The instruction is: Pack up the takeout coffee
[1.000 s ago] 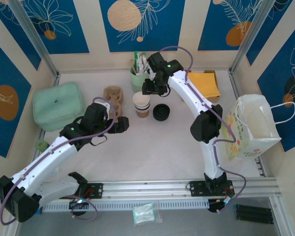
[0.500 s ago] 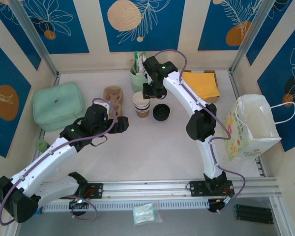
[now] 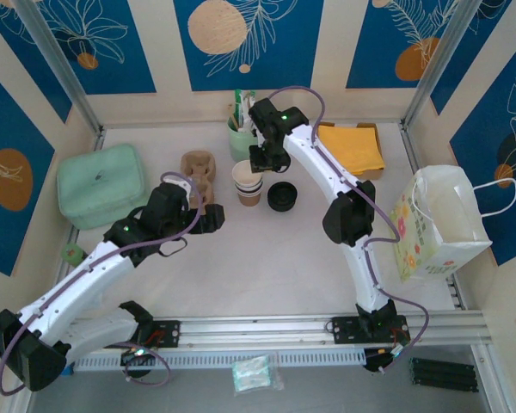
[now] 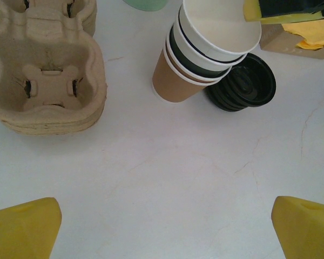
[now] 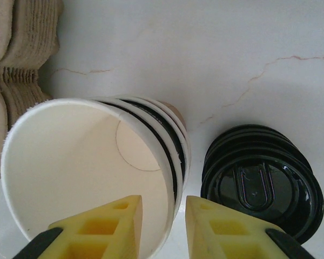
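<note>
The right gripper (image 5: 162,204) hangs over the cup stack (image 3: 248,183). Its yellow fingers are set narrowly apart and straddle the right wall of the top cup (image 5: 81,162), one inside the mouth and one outside. The gap is wider than the paper, so I judge it not yet pinched. The left gripper (image 4: 164,216) waits on the near side of the stack with its jaws spread wide and nothing between them.

What worries me is the nesting. If the cups are jammed tight, a lift may drag up the one beneath, or the whole stack. A hard squeeze could crease the thin rim. A sideways tug might topple the stack onto the black lids (image 5: 256,183), which sit just beside it on its right.

To my eye the takeout coffee is not yet made up: its cup is that top one, open and empty, with no lid on it. The cup is white inside with a rolled white rim, and brown kraft shows at the foot of the stack. The lids are glossy and piled several deep. The paper bag (image 3: 443,224) stands well to the right of the stack.
</note>
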